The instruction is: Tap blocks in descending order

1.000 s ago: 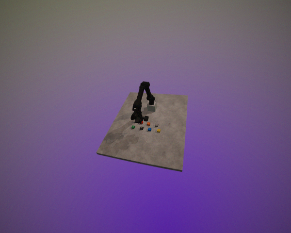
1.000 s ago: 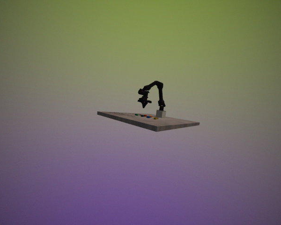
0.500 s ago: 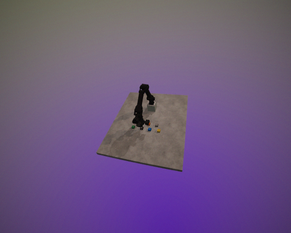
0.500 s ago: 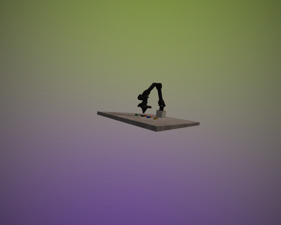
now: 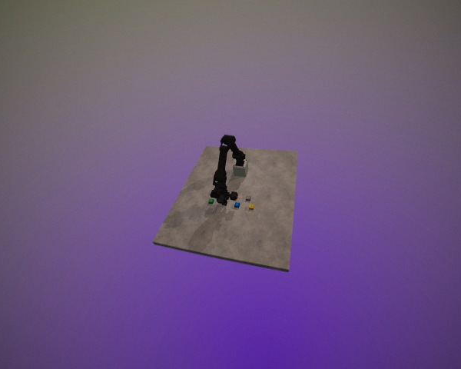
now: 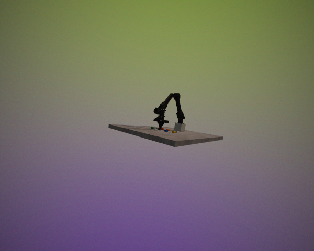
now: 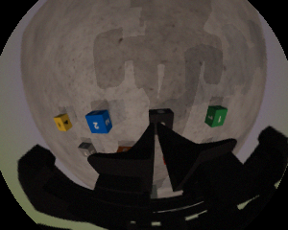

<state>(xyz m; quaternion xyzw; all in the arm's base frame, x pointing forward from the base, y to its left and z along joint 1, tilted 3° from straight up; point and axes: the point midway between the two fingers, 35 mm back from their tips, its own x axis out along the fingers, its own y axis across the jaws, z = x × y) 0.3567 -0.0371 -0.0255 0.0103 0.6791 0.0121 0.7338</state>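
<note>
My gripper [image 6: 160,127] [image 7: 155,126] is shut and empty, pointing down with its tips at the black block [image 7: 161,114]; whether they touch it I cannot tell. The green block [image 5: 210,201] [image 6: 152,127] [image 7: 216,116] shows a 1, the blue block [image 5: 237,204] [image 6: 166,130] [image 7: 99,122] a 2. The yellow block [image 5: 251,207] [image 6: 174,132] [image 7: 63,122] and grey block [image 5: 248,197] [image 7: 86,149] have digits too small to read. The orange block [image 6: 168,130] [image 7: 124,149] and red block [image 6: 162,128] are partly hidden by the fingers in the wrist view.
The arm's pale base block [image 5: 240,171] [image 6: 179,127] stands toward the back of the grey table top [image 5: 262,238] [image 6: 200,136]. The blue block lies beside the black block on one side, the green block on the other. The arm casts shadows over the table.
</note>
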